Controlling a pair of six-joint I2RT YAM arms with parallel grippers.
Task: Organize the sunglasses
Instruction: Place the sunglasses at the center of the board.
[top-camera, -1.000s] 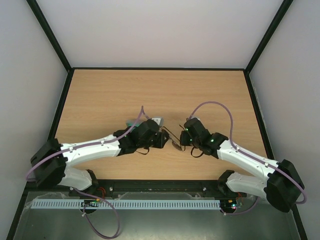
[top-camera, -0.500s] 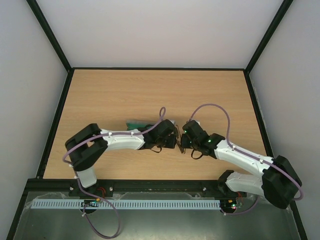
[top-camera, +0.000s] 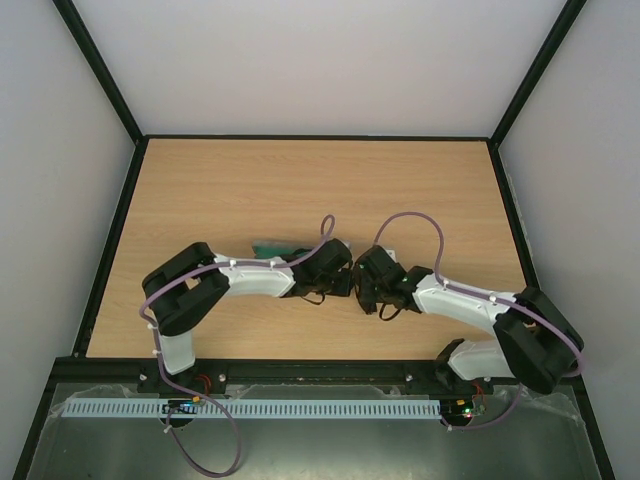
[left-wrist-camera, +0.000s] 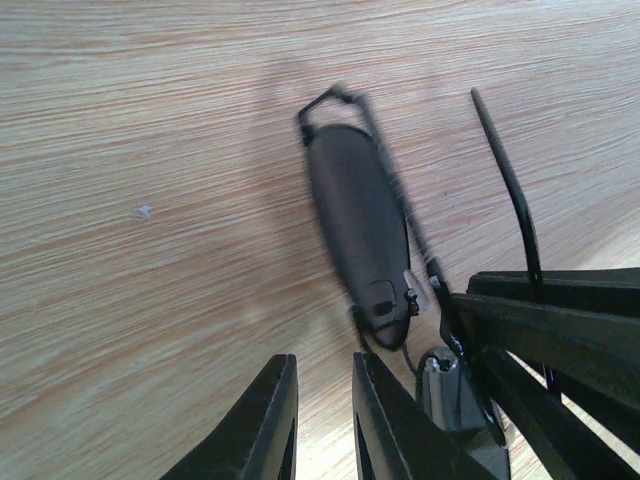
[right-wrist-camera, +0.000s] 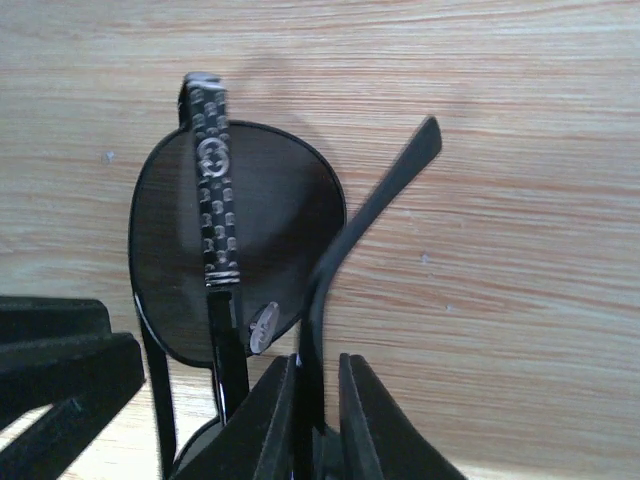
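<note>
The sunglasses (right-wrist-camera: 235, 235) have a thin dark frame and dark lenses, and one patterned temple arm is folded across a lens. They stand on edge just off the wooden table (right-wrist-camera: 500, 150). The other temple arm runs up between the fingers of my right gripper (right-wrist-camera: 320, 365). Those jaws stand narrowly apart, with a sliver of gap beside the arm. In the left wrist view the lens (left-wrist-camera: 360, 230) shows edge-on just ahead of my left gripper (left-wrist-camera: 323, 365), which is slightly open and empty. From above, both grippers (top-camera: 350, 283) meet at mid-table and hide the sunglasses.
A case with green lining (top-camera: 270, 246) peeks out behind the left forearm. The black right gripper body (left-wrist-camera: 570, 330) crowds the right of the left wrist view. Black rails edge the table (top-camera: 300, 180), and white walls rise beyond them.
The left arm has swung right, bringing its gripper up against the right one. The right gripper has shifted left and its jaws have eased apart on the temple arm. The sunglasses are now covered from above.
</note>
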